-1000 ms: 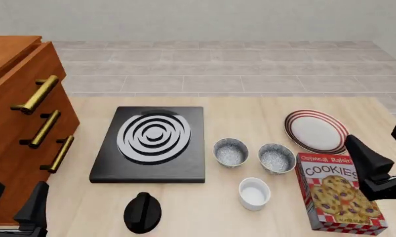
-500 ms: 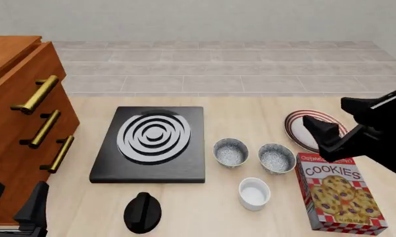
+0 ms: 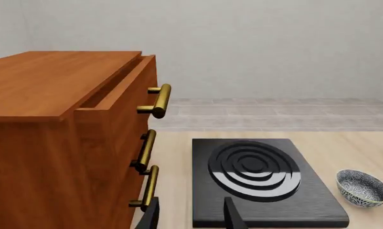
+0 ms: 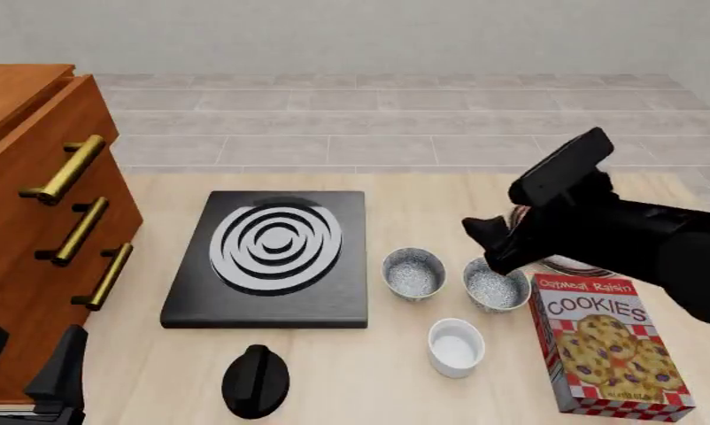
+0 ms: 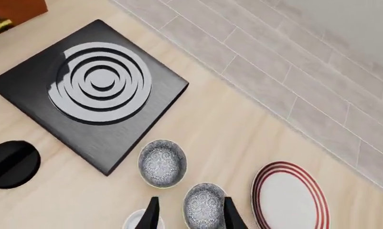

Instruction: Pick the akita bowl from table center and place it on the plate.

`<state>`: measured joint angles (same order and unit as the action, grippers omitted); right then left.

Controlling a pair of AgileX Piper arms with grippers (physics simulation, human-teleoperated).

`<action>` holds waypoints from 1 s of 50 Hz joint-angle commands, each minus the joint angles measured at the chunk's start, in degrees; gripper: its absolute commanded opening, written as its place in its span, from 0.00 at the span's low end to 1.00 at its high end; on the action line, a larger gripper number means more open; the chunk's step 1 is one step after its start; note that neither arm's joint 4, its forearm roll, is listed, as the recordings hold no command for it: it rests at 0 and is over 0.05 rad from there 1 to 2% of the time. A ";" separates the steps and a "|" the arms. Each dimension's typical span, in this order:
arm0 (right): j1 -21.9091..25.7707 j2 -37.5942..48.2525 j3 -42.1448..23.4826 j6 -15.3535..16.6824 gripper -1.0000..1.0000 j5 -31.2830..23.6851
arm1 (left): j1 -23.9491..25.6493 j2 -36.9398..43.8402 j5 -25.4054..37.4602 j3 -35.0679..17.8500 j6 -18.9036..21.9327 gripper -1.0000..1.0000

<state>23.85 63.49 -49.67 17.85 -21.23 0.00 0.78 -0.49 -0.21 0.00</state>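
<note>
Two speckled grey-white bowls stand side by side on the table. The akita bowl (image 4: pixel 414 273) (image 5: pixel 161 163) (image 3: pixel 363 187) is the one nearer the table's middle, and its look-alike (image 4: pixel 496 283) (image 5: pixel 204 206) stands to its right. My right gripper (image 4: pixel 488 248) (image 5: pixel 190 214) hangs open above the look-alike, whose rim shows between the fingers in the right wrist view. The red-striped plate (image 5: pixel 290 200) lies to the right of both bowls; in the front view the right arm hides all but a sliver of the plate (image 4: pixel 566 264). My left gripper (image 4: pixel 25 376) (image 3: pixel 191 217) rests open at the near left.
A black stove plate (image 4: pixel 273 252) lies left of the bowls, with a black knob (image 4: pixel 256 381) in front of it. A plain white cup (image 4: pixel 456 345) and a cookies box (image 4: pixel 609 350) sit near the front right. A wooden drawer cabinet (image 4: pixel 36 221) fills the left side.
My right arm has swung up and leftwards from beside the cookies box, across the plate, until its gripper is over the right-hand bowl. The left arm has not moved.
</note>
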 commanded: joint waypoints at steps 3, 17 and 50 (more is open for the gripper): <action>3.81 8.51 -3.01 3.67 1.00 -0.90 | 0.01 0.01 0.00 0.00 0.00 1.00; 6.05 15.94 -5.66 4.03 1.00 -0.80 | 0.00 -0.01 0.00 0.00 0.01 1.00; 7.98 29.79 -9.91 7.61 1.00 -0.79 | 0.00 0.03 -0.01 0.00 0.00 1.00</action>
<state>31.91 89.64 -58.78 24.31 -22.42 0.00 0.78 -0.49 -0.21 0.00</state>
